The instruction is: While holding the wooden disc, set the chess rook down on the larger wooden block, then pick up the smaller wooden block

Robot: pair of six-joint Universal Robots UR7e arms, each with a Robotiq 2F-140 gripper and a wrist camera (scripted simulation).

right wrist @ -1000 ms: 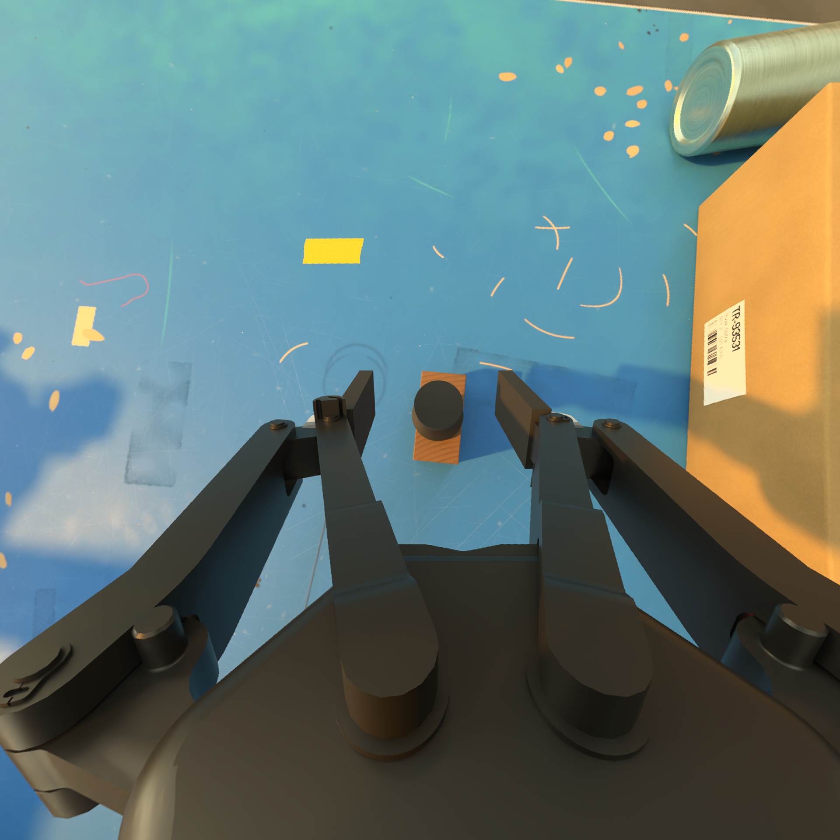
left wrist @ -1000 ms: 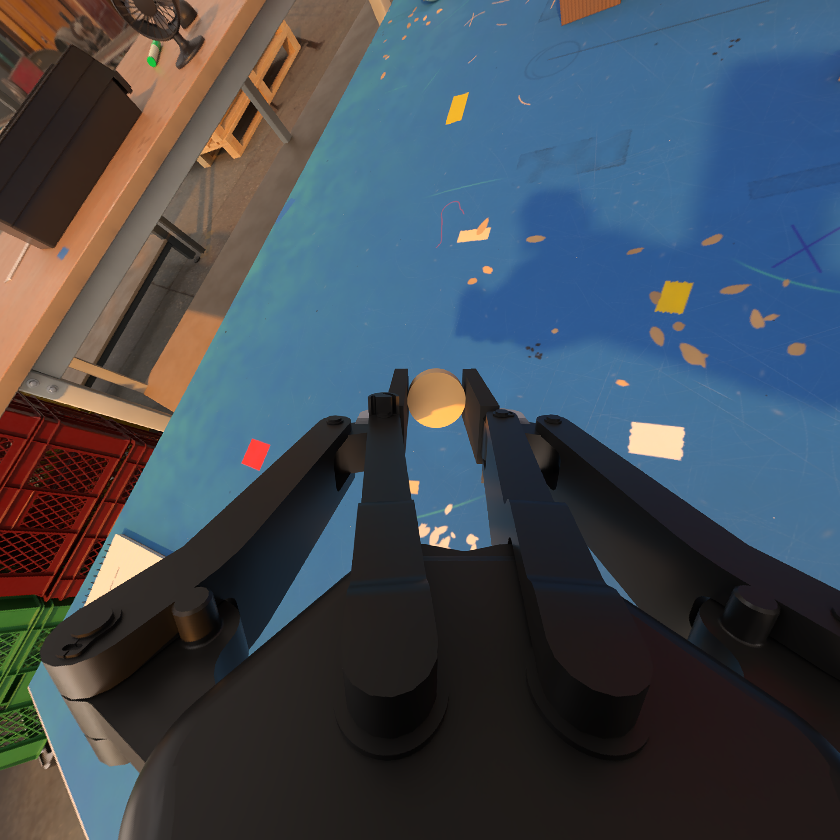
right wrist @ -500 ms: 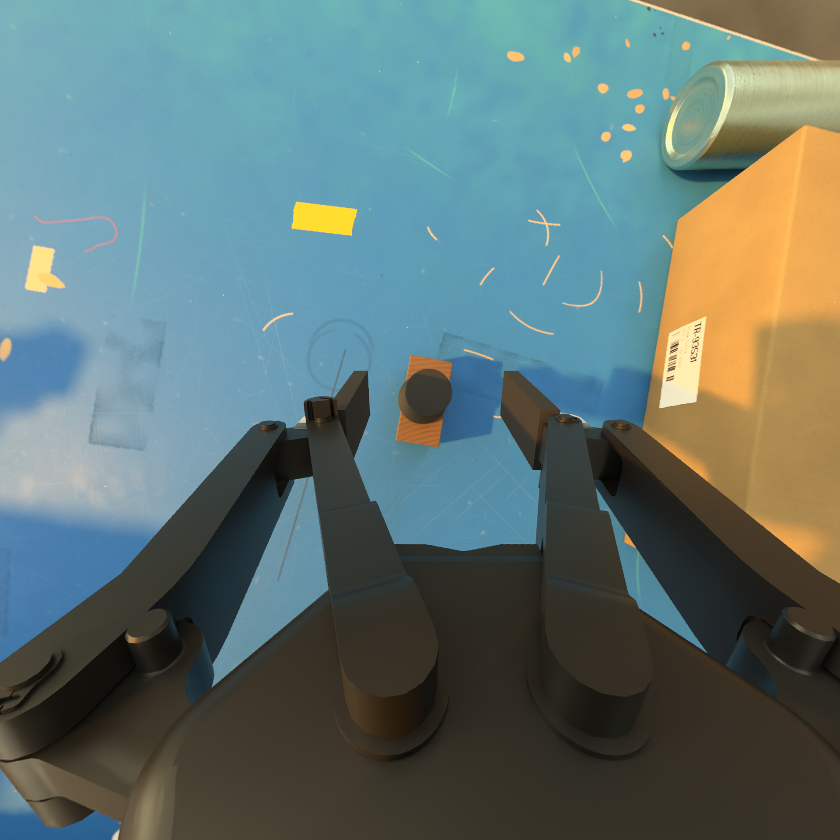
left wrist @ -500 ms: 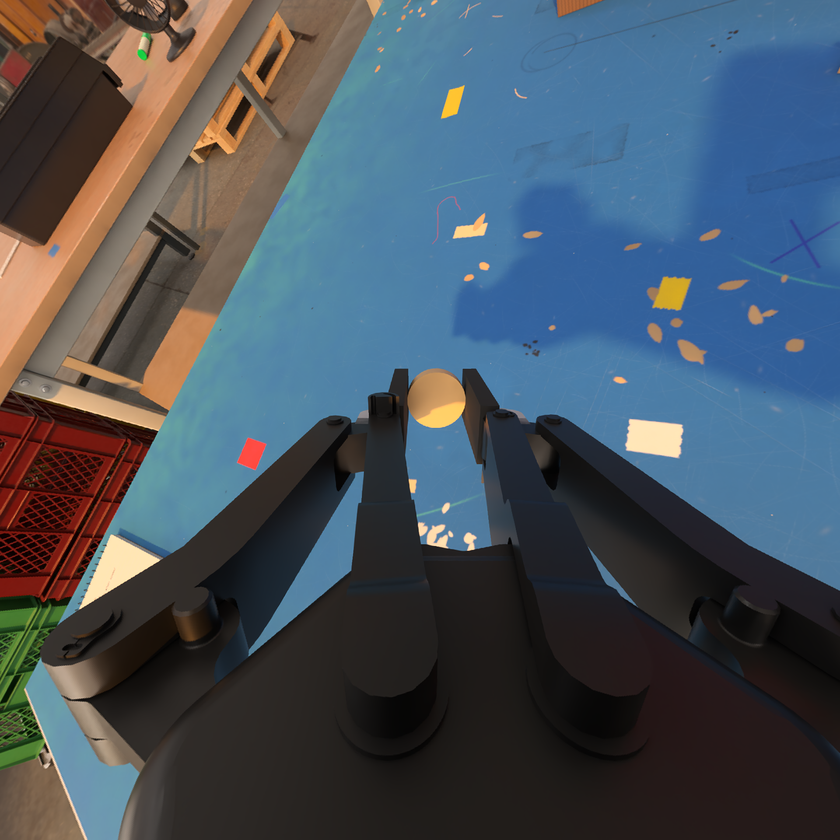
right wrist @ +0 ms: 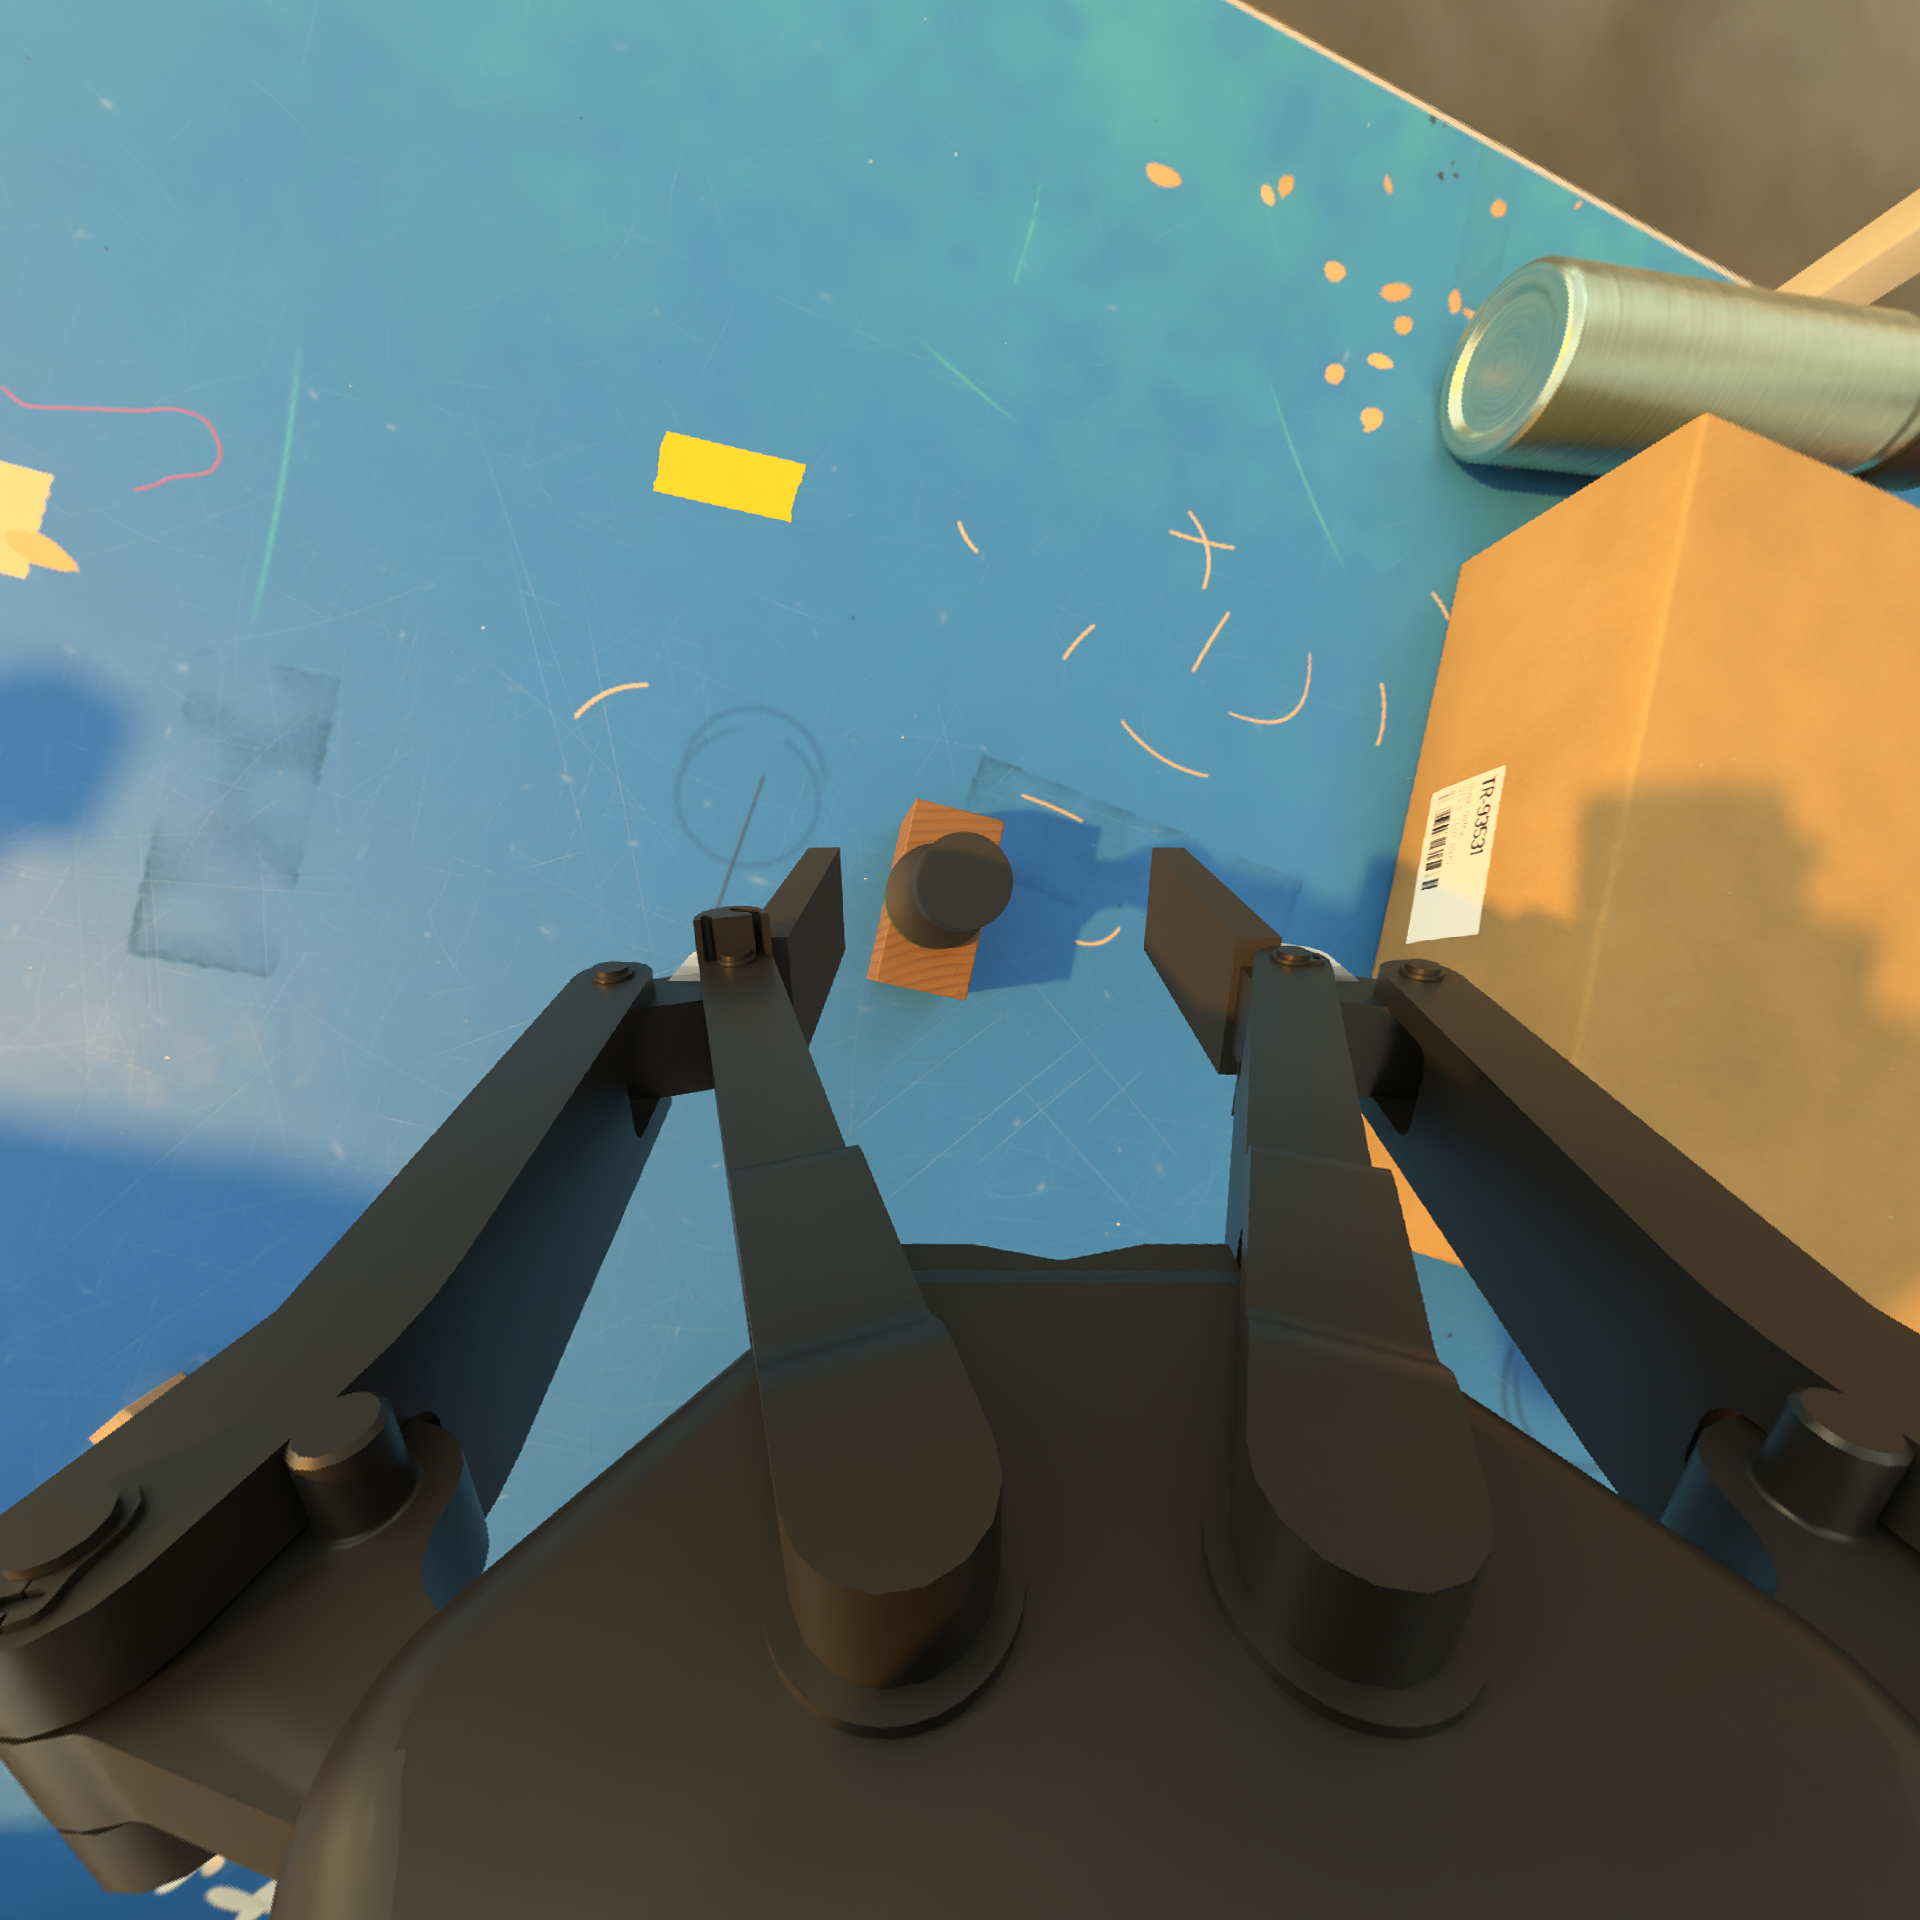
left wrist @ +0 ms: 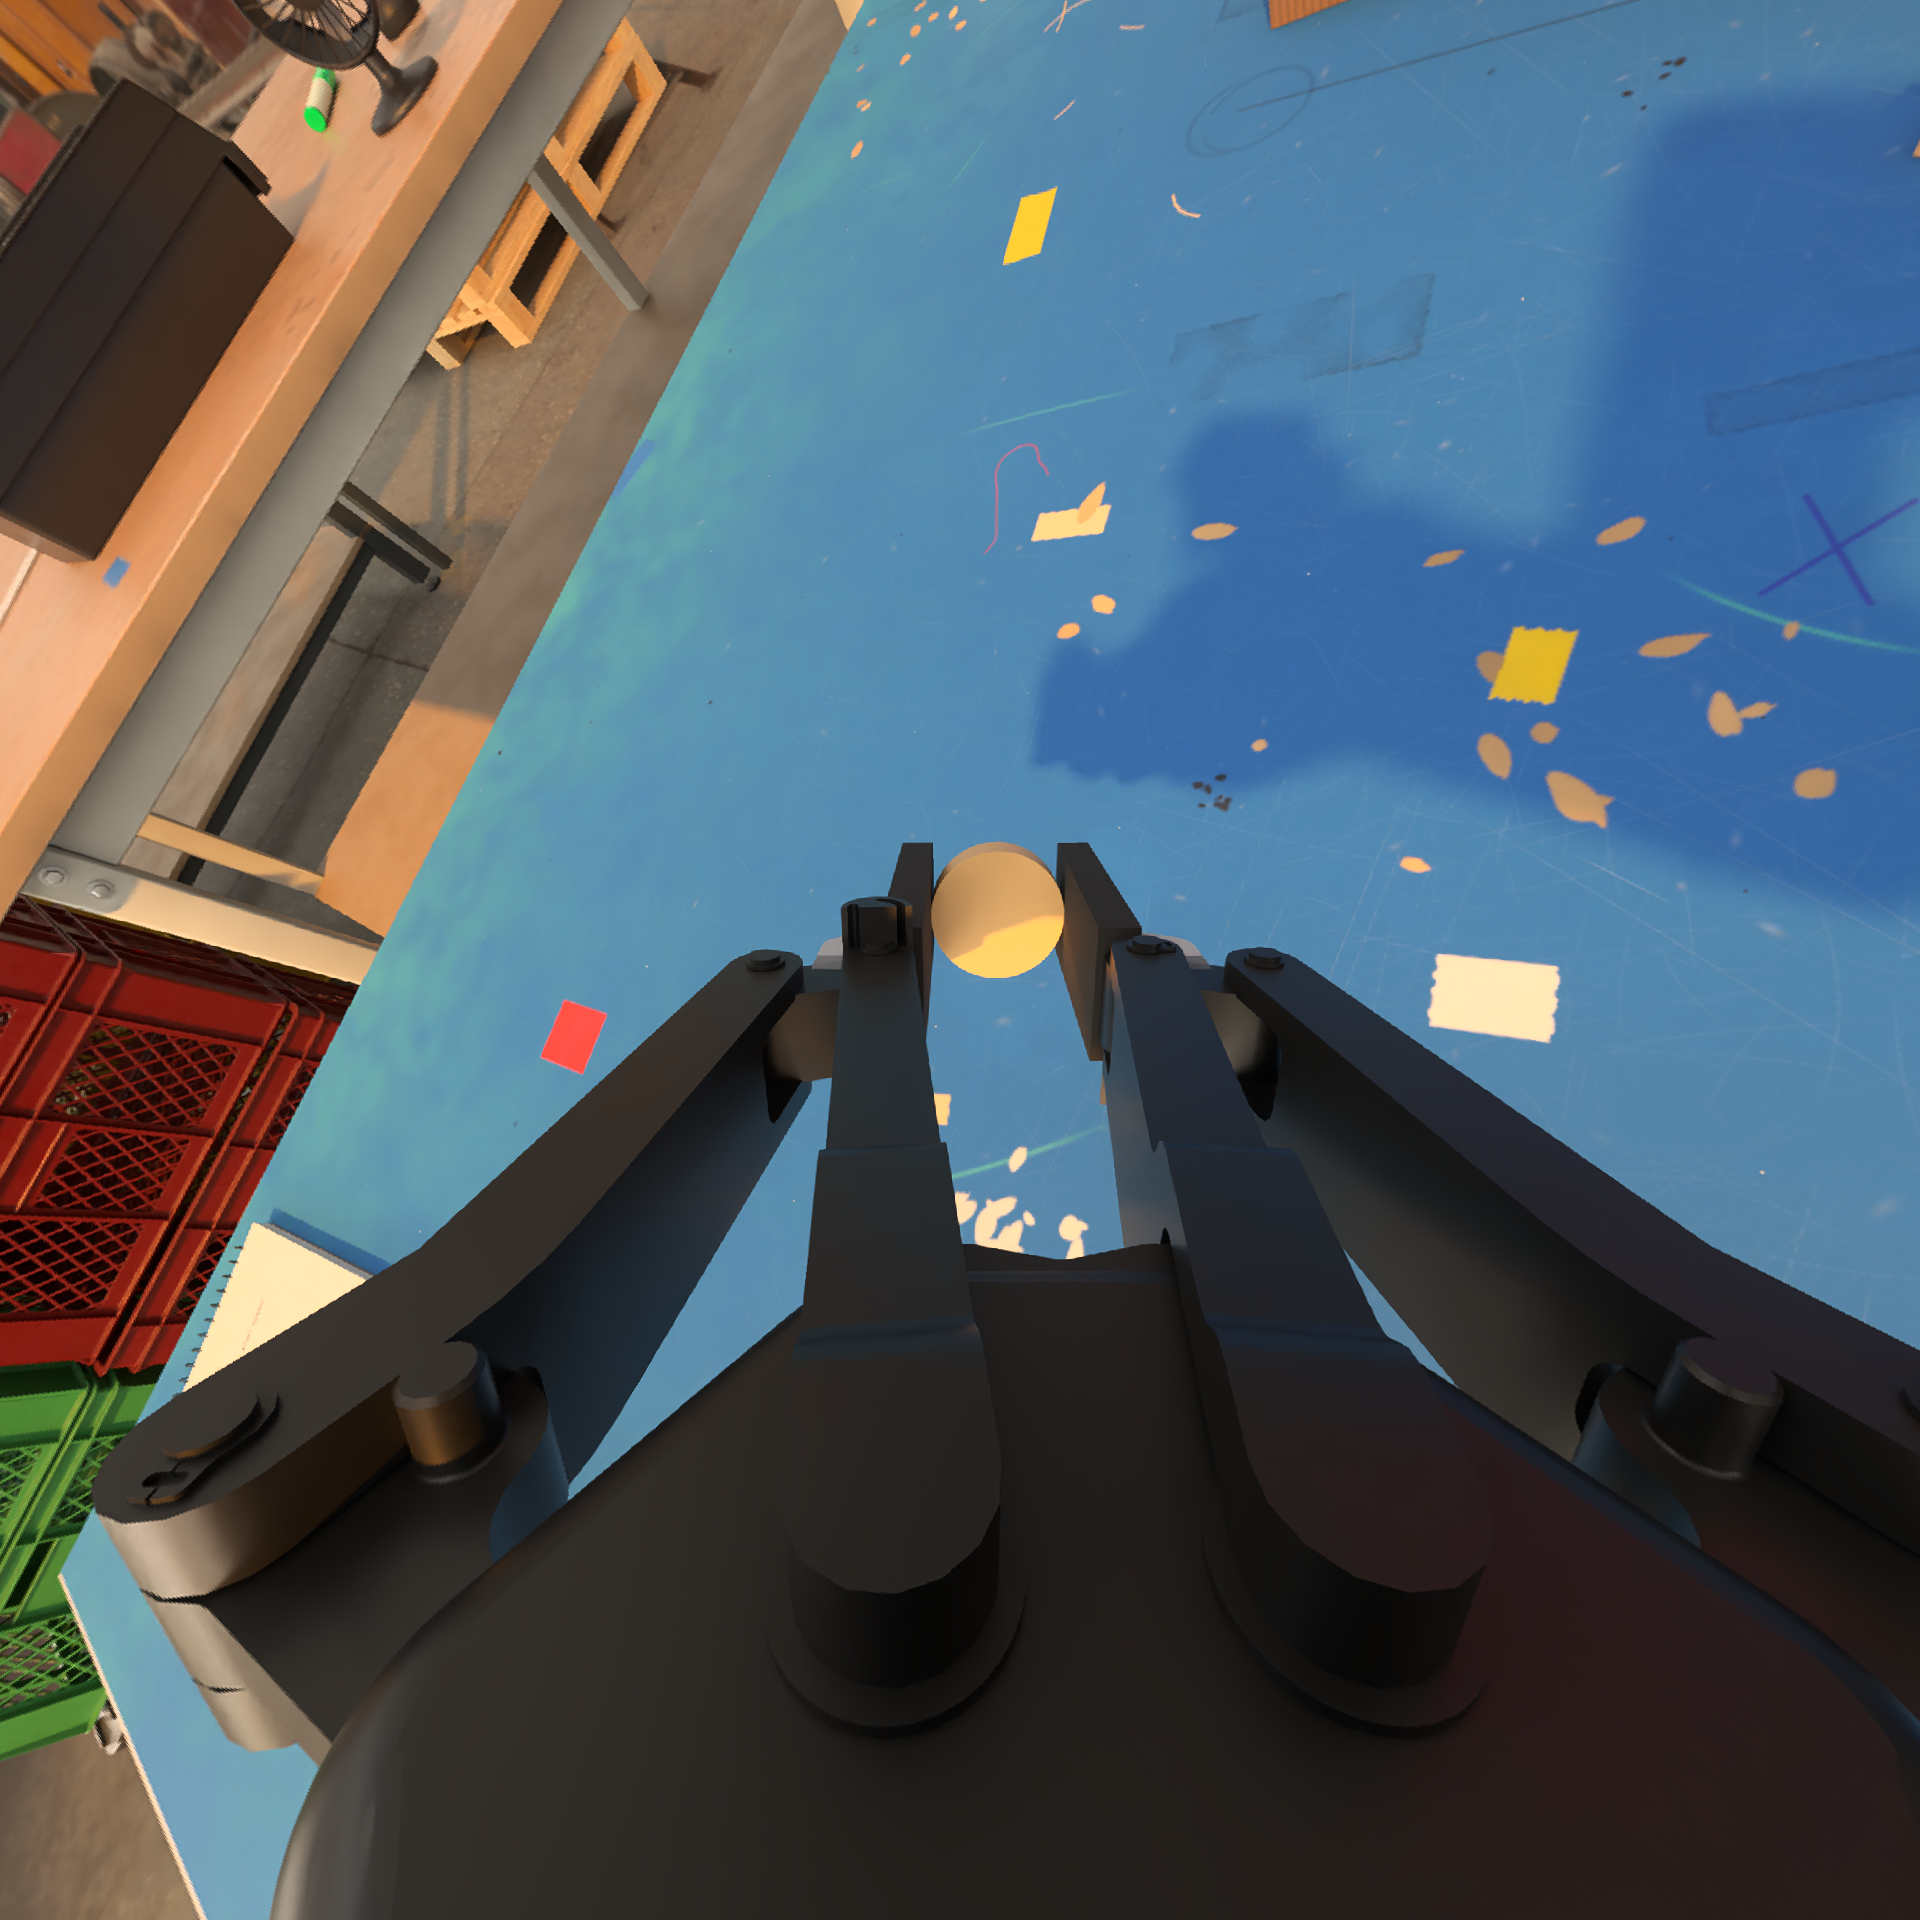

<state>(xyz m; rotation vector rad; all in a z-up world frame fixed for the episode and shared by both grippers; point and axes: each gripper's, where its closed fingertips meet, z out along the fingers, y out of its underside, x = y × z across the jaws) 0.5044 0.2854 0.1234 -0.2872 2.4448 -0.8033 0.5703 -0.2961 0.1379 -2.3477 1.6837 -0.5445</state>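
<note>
In the left wrist view my left gripper (left wrist: 995, 883) is shut on the pale wooden disc (left wrist: 995, 910), held above the blue table. In the right wrist view my right gripper (right wrist: 992, 883) is open and empty, well above the table. Below it the dark chess rook (right wrist: 948, 888) stands upright on a wooden block (right wrist: 930, 902), seen from above, nearer my left finger. No second wooden block shows in either view.
A large cardboard box (right wrist: 1683, 831) with a white label stands at the right, close to my right finger. A metal can (right wrist: 1673, 364) lies on its side behind it. Red crates (left wrist: 125, 1143) and green crates (left wrist: 42, 1558) stand off the table's left edge.
My right gripper has moved to the right, so the rook on the block shifted left between the fingers and the box looks closer. The left gripper keeps hold of the disc, drifting slightly.
</note>
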